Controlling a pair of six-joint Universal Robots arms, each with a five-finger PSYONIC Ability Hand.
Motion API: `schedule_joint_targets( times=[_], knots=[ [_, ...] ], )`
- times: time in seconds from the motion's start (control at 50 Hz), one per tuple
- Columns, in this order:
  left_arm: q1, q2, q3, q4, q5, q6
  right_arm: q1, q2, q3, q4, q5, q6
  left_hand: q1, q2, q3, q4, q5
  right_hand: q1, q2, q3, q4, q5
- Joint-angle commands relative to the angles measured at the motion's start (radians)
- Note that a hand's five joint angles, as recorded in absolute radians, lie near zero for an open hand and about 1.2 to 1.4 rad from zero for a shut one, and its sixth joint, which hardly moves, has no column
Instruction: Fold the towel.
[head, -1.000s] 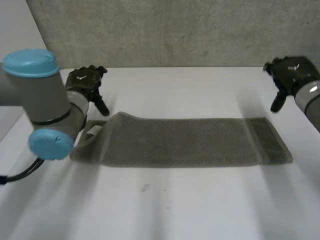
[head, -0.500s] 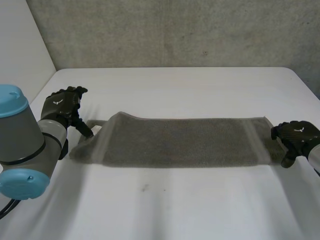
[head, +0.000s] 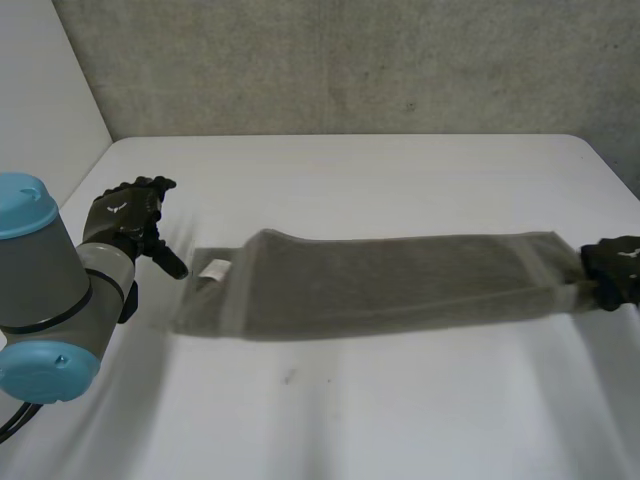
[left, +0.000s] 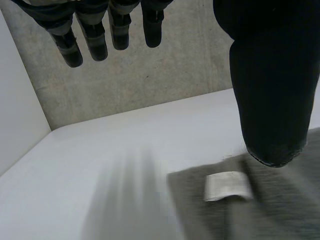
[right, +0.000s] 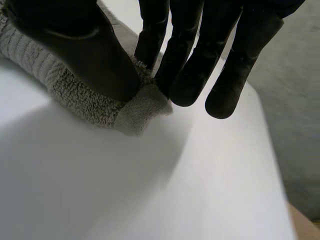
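Now the towel (head: 380, 285) lies as a long strip across the middle of the white table (head: 350, 420). It has slid toward the robot's right since half a second ago, and its left end has drawn away from the left hand (head: 125, 215). The right hand (head: 615, 272) pinches the strip's right-end corner between thumb and fingers. The left hand is relaxed and grips nothing, just beside the end bearing the white label (head: 213, 269). I judge this drag repositions the towel for an end-over-end fold. Counted: one towel, one label, two hands.
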Motion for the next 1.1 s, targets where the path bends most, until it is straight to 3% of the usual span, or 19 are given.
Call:
schedule_joint_targets(
  times=[0.02, 0.1, 0.22, 0.3, 0.32, 0.36, 0.38, 0.42, 0.48, 0.52, 0.54, 0.58, 0.64, 0.82, 0.84, 0.86, 0.88, 0.96, 1.1],
  knots=[
    [0.0, 0.0, 0.0, 0.0, 0.0, 0.0, -0.184, 0.005, -0.073, 0.016, 0.013, -0.145, 0.002, 0.009, 0.008, 0.007, -0.029, 0.064, 0.094, 0.055, 0.053, 0.067],
    [0.002, 0.0, 0.001, 0.0, 0.002, 0.0, -0.229, -0.004, -0.127, 0.07, 0.047, -0.227, 0.002, 0.009, 0.008, 0.007, -0.029, 0.064, 0.094, 0.055, 0.053, 0.067],
    [0.003, 0.003, 0.003, 0.0, 0.002, 0.0, -0.203, -0.04, -0.164, 0.128, 0.061, -0.207, 0.002, 0.009, 0.008, 0.007, -0.029, 0.064, 0.094, 0.055, 0.053, 0.067],
    [0.003, 0.003, 0.001, 0.0, 0.0, 0.0, -0.009, -0.131, -0.193, 0.133, 0.07, -0.155, 0.002, 0.009, 0.008, 0.007, -0.029, 0.064, 0.094, 0.055, 0.053, 0.067],
    [0.003, 0.003, 0.001, 0.0, 0.0, 0.0, -0.008, -0.132, -0.193, 0.133, 0.07, -0.155, 0.002, 0.009, 0.008, 0.007, -0.029, 0.064, 0.094, 0.055, 0.053, 0.067],
    [0.002, 0.003, 0.001, 0.0, 0.0, 0.0, 0.128, -0.152, -0.222, 0.134, 0.091, -0.115, 0.002, 0.009, 0.008, 0.007, -0.029, 0.064, 0.094, 0.055, 0.053, 0.067],
    [0.002, 0.003, 0.0, 0.0, 0.0, 0.0, 0.128, -0.152, -0.222, 0.134, 0.091, -0.115, 0.002, 0.009, 0.008, 0.007, -0.029, 0.064, 0.094, 0.055, 0.053, 0.067],
    [0.002, 0.003, 0.0, 0.0, 0.0, 0.0, 0.293, -0.153, -0.248, 0.128, 0.105, -0.097, 0.002, 0.009, 0.008, 0.007, -0.029, 0.064, 0.094, 0.055, 0.053, 0.067],
    [0.002, 0.005, -0.002, 0.0, 0.0, 0.0, 0.394, -0.146, -0.269, 0.123, 0.111, -0.097, 0.002, 0.009, 0.008, 0.007, -0.029, 0.064, 0.094, 0.055, 0.053, 0.067],
    [0.0, 0.005, -0.002, 0.0, 0.0, 0.0, 0.594, -0.098, -0.308, 0.114, 0.119, -0.1, 0.002, 0.009, 0.008, 0.007, -0.029, 0.064, 0.094, 0.055, 0.053, 0.067],
    [0.0, 0.005, -0.002, 0.0, 0.0, 0.0, 0.595, -0.098, -0.308, 0.114, 0.119, -0.1, 0.002, 0.009, 0.008, 0.007, -0.029, 0.064, 0.094, 0.055, 0.053, 0.067],
    [0.0, 0.005, -0.002, 0.0, 0.0, 0.0, 0.757, -0.009, -0.34, 0.111, 0.122, -0.101, 0.002, 0.009, 0.008, 0.007, -0.029, 0.064, 0.094, 0.055, 0.053, 0.067],
    [-0.001, 0.005, -0.004, 0.0, 0.0, 0.0, 0.881, 0.093, -0.367, 0.111, 0.127, -0.104, 0.002, 0.009, 0.008, 0.007, -0.029, 0.064, 0.094, 0.055, 0.053, 0.067],
    [-0.009, 0.025, -0.016, 0.0, 0.0, 0.0, 1.037, 0.255, -0.409, 0.113, 0.19, -0.164, 0.002, 0.009, 0.008, 0.007, -0.029, 0.064, 0.094, 0.055, 0.053, 0.067],
    [-0.011, 0.026, -0.017, 0.0, 0.0, 0.0, 1.037, 0.246, -0.414, 0.111, 0.206, -0.163, 0.002, 0.009, 0.008, 0.007, -0.029, -0.432, -0.402, -0.441, -0.443, -0.429],
    [-0.011, 0.026, -0.017, 0.0, 0.0, 0.0, 1.037, 0.246, -0.414, 0.111, 0.206, -0.163, 0.002, 0.009, 0.008, 0.007, -0.029, -0.437, -0.407, -0.446, -0.448, -0.434],
    [-0.011, 0.028, -0.019, 0.0, 0.0, 0.0, 1.035, 0.23, -0.417, 0.11, 0.234, -0.149, 0.002, 0.009, 0.008, 0.007, -0.029, -1.158, -1.128, -1.167, -1.169, -1.155],
    [-0.011, 0.034, -0.022, 0.0, -0.002, 0.0, 1.021, 0.137, -0.405, 0.119, 0.303, -0.056, 0.002, 0.009, 0.008, 0.007, -0.029, -1.158, -1.128, -1.167, -1.169, -1.155],
    [-0.015, 0.037, -0.023, 0.0, -0.002, 0.0, 0.916, -0.01, -0.325, 0.123, 0.305, 0.116, 0.002, 0.009, 0.008, 0.007, -0.029, -1.158, -1.128, -1.167, -1.169, -1.155]
  ],
)
